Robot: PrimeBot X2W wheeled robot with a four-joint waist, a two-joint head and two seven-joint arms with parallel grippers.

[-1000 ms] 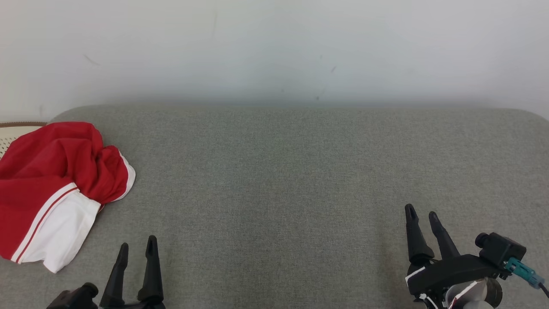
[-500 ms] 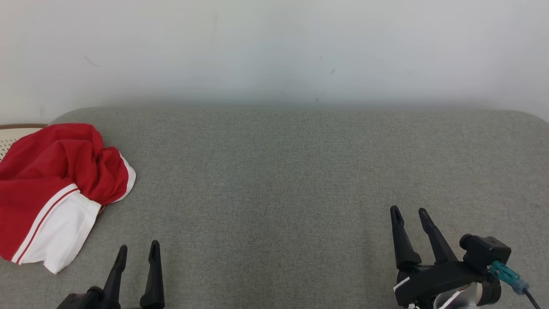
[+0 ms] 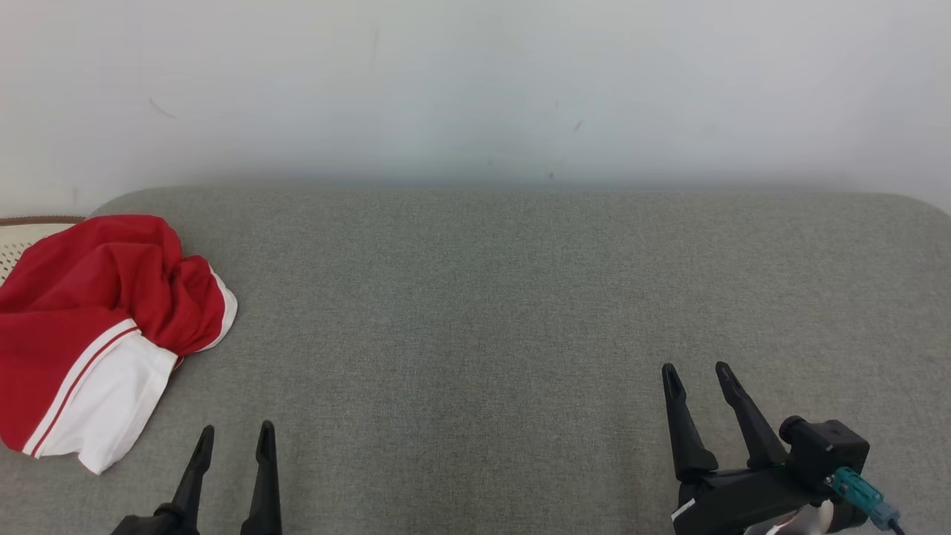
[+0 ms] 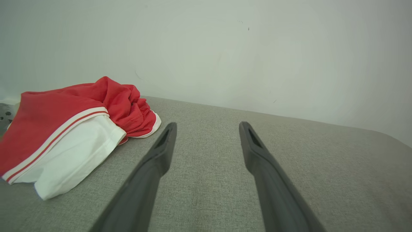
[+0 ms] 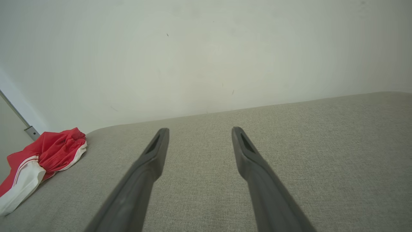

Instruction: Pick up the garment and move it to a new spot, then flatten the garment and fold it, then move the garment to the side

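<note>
Here's the garment (image 3: 96, 327), a red piece with white panels and a thin red stripe, lying crumpled in a heap at the far left of the grey cushion (image 3: 475, 312). Its white hem points toward the robot and the bunched red folds sit toward the wall (image 3: 475, 89). Behind it, at the left edge, a pale perforated object with a brown rim (image 3: 22, 230) peeks out, and the red cloth overlaps it.

Down at the lower left, the left gripper (image 3: 236, 428) hovers over the cushion with its two dark fingers spread apart and nothing between them. It is near the garment's white corner but clear of it. From the left wrist, the cloth lies off to the left of the fingers, not between them.

Over on the lower right, the right gripper (image 3: 695, 368) is spread wide as well, empty, and well apart from the garment. The broad grey stretch between the two grippers is bare fabric.
</note>
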